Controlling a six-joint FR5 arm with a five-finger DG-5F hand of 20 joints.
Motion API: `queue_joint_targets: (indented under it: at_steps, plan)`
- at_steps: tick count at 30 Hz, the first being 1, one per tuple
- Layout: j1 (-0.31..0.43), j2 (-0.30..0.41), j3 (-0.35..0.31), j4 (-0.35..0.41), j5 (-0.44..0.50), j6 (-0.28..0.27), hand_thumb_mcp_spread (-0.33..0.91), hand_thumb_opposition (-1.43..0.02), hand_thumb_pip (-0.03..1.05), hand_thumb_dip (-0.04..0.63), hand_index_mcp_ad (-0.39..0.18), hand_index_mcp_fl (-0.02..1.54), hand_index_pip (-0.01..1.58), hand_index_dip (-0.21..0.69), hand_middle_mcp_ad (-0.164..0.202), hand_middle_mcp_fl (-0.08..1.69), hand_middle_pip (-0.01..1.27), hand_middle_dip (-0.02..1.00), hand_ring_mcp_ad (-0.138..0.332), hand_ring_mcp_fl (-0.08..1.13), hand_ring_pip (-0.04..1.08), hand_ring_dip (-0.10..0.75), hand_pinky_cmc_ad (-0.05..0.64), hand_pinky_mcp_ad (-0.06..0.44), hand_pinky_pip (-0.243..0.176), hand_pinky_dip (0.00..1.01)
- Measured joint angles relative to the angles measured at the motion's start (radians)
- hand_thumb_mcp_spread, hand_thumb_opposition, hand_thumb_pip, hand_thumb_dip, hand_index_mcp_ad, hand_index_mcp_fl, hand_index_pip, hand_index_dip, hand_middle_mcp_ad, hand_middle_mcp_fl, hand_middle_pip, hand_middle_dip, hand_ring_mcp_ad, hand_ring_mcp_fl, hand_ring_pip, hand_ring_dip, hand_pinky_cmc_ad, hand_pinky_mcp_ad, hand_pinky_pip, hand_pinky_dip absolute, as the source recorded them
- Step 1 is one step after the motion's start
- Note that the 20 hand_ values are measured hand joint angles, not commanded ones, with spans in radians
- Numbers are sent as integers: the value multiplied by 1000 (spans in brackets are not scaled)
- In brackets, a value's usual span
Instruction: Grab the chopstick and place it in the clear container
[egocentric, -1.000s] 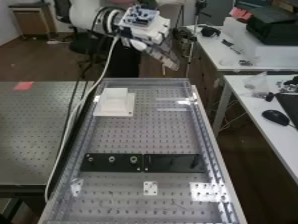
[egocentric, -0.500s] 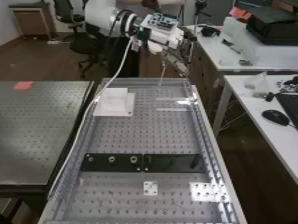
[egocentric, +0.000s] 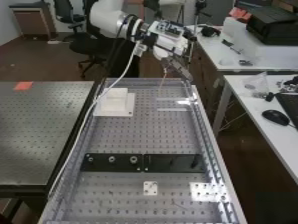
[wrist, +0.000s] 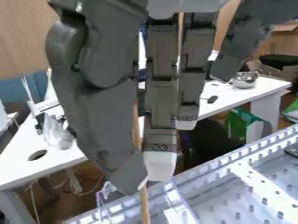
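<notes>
Hand, upper middle of the high view: one. Chopstick, below it: one. White block, left of centre: one. Black plates, centre: two, the left one bearing rings, three. Small white plate, lower middle: one. Orange-red patch, left: one. Mouse, right: one. Metal bowl, wrist view: one.

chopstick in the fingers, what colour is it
The chopstick is light tan, clearest in the wrist view.
</notes>
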Motion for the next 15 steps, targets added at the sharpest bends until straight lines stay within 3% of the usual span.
queue_joint_targets:
  at_steps: [15]
  plan:
    - [-40,-55,97,-125,-169,-105,646,-1145,431,291,-82,1525,52,398,61,1494,272,511,51,749,112,372,429,244,51,180]
